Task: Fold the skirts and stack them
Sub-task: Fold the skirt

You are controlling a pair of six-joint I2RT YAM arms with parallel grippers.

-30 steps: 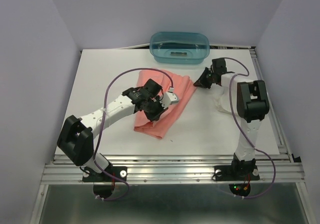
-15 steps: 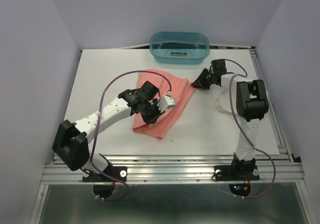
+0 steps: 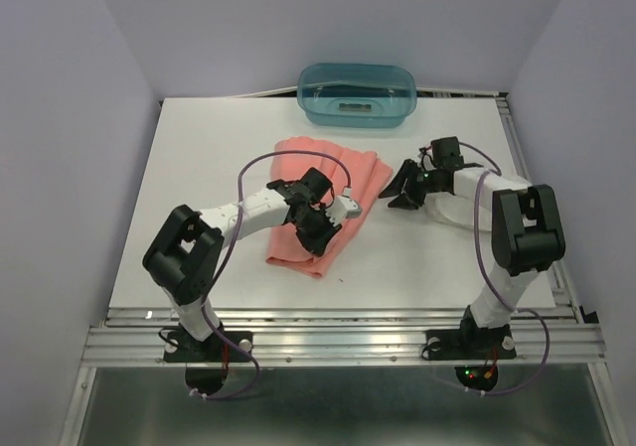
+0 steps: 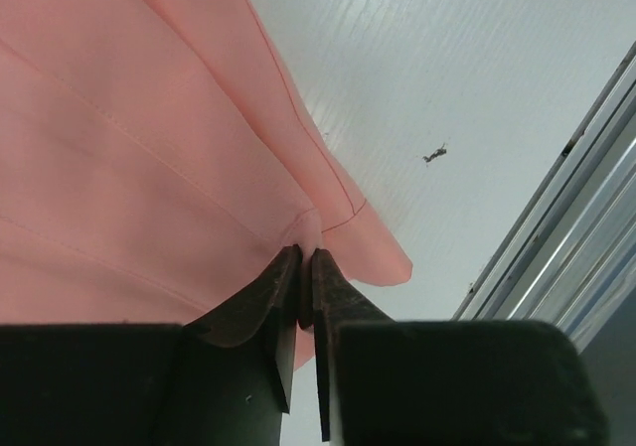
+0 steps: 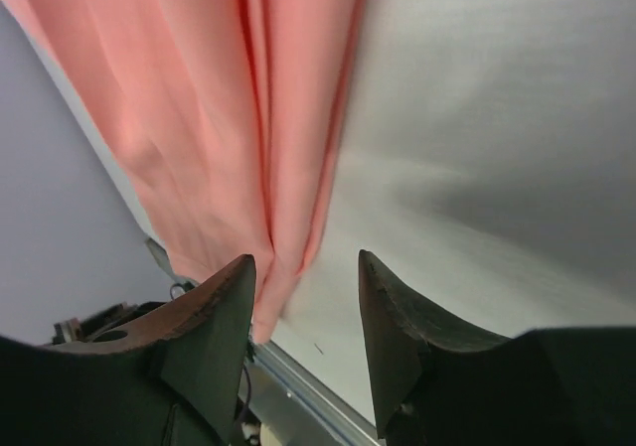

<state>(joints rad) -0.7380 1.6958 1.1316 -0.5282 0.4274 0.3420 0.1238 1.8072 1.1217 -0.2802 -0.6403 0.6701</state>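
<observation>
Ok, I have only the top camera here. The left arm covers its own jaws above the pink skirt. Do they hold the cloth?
Observer: Yes. In the left wrist view the left jaws are shut on a thin pinch of the pink skirt, close to its hem corner.
Operator: And the right jaws?
Observer: The right wrist view shows the right jaws open and gripping nothing. The skirt's folds lie beyond them on the table.
</observation>
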